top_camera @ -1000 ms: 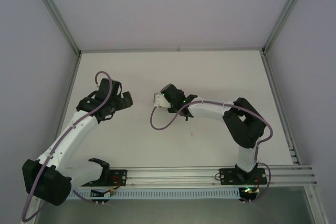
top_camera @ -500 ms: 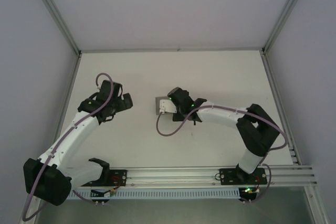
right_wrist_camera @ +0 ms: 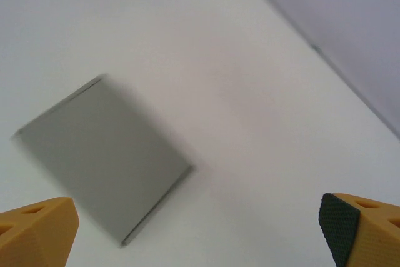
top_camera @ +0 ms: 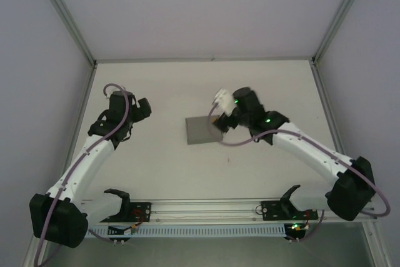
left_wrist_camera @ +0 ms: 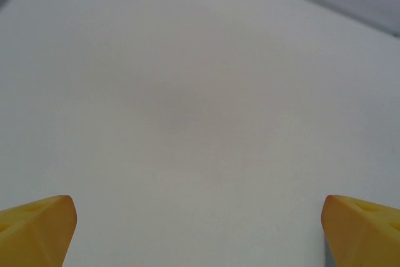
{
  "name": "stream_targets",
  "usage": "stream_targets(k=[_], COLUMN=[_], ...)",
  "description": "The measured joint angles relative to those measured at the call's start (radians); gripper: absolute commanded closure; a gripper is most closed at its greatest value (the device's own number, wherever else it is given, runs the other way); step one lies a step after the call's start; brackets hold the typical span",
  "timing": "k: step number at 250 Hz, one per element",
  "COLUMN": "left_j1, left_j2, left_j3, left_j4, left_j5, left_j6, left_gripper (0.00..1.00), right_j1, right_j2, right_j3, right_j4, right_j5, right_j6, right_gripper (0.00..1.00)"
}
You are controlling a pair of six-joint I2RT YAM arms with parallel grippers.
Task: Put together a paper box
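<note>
The paper box (top_camera: 204,130) is a small, shallow grey rectangle lying flat on the white table, near the middle. In the right wrist view the paper box (right_wrist_camera: 103,157) sits at lower left, blurred, clear of the fingers. My right gripper (top_camera: 220,101) hangs just up and right of the box, open, with nothing between its yellow fingertips (right_wrist_camera: 37,232). My left gripper (top_camera: 142,109) is off to the left of the box, well apart from it, open over bare table, its yellow fingertips (left_wrist_camera: 37,226) at the frame's lower corners.
The white table (top_camera: 262,92) is bounded by aluminium frame posts (top_camera: 62,14) at left and right and a rail (top_camera: 250,207) along the near edge. Grey walls rise behind.
My right gripper has let go of the box and lifted away up and to the right, leaving the box lying flat. The left arm moved slightly forward.
</note>
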Motion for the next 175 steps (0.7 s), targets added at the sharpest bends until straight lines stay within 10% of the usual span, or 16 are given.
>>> stream_targets(k=[60,175], left_j1=[0.107,0.250], left_j2=[0.120,0.402], left_j3=[-0.245,-0.486], left_j4=[0.417,1.072], left_j5=[-0.021,0.259], left_j6=[0.161,0.250], left_gripper=[0.00,0.00], right_j1=[-0.322,-0.462], right_j2=[-0.027,0.187], right_j3=[-0.307,-0.634], right_j4=[0.308,0.991], right_j5=[0.084,0.031], right_j6=[0.269,0.349], right_gripper=[0.00,0.00])
